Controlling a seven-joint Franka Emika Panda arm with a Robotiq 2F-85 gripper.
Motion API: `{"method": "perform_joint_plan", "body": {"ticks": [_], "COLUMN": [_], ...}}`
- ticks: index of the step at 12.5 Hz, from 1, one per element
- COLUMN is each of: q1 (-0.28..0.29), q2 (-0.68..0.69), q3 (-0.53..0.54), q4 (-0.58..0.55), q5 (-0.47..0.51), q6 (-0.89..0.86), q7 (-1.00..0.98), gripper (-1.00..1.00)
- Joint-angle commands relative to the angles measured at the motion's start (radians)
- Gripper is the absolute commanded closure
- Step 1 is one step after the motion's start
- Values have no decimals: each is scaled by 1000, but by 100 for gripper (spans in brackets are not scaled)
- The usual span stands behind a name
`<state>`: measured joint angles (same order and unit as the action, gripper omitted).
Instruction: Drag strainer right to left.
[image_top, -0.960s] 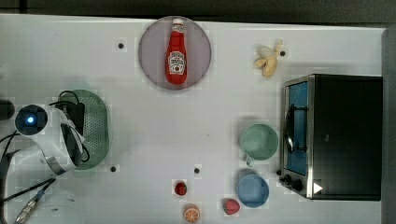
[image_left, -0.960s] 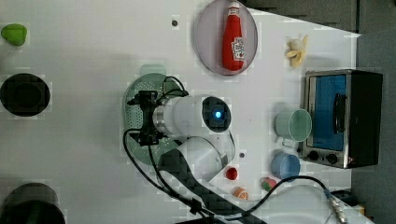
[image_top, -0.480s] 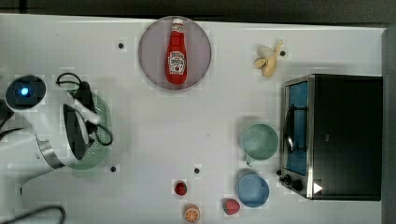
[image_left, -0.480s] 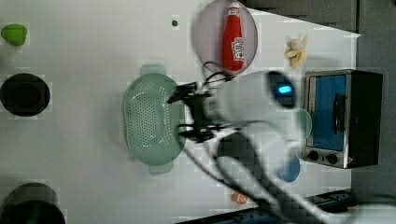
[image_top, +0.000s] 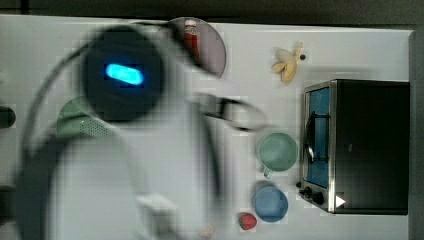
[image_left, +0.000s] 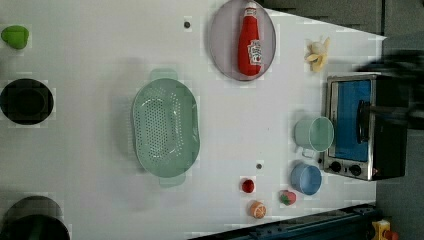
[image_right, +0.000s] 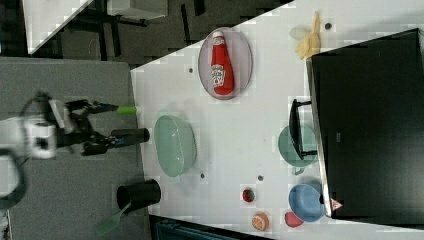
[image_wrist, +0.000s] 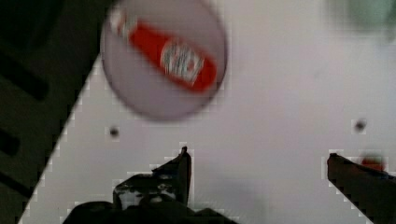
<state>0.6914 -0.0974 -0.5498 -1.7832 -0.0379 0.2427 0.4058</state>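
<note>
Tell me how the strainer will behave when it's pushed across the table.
The strainer looks like thin moulded plastic, so probably stiff and light. Its broad oval base should slide on the smooth white table rather than tip or roll; an off-centre push may spin it.

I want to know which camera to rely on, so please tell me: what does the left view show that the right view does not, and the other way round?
Left view, not right view: the holes in the basin of the strainer and the blue glass door of the toaster oven.
Right view, not left view: more of the open gripper, apart from the strainer, on the right view's left.
Both: the strainer, the ketchup bottle lying on its plate, the banana, the green mug and the blue bowl.
</note>
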Motion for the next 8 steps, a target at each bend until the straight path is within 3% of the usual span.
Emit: {"method": "perform_joint_plan", "body": {"ticks": [1, 8], "q1": [-58, -56], "q2": [-68, -100], "q3": [-113, -161], "q4": [-42, -74], "q5": [-58, -58], "q6": [-126, -144], "q7": [-334, -355], "gripper": [-100, -100]}}
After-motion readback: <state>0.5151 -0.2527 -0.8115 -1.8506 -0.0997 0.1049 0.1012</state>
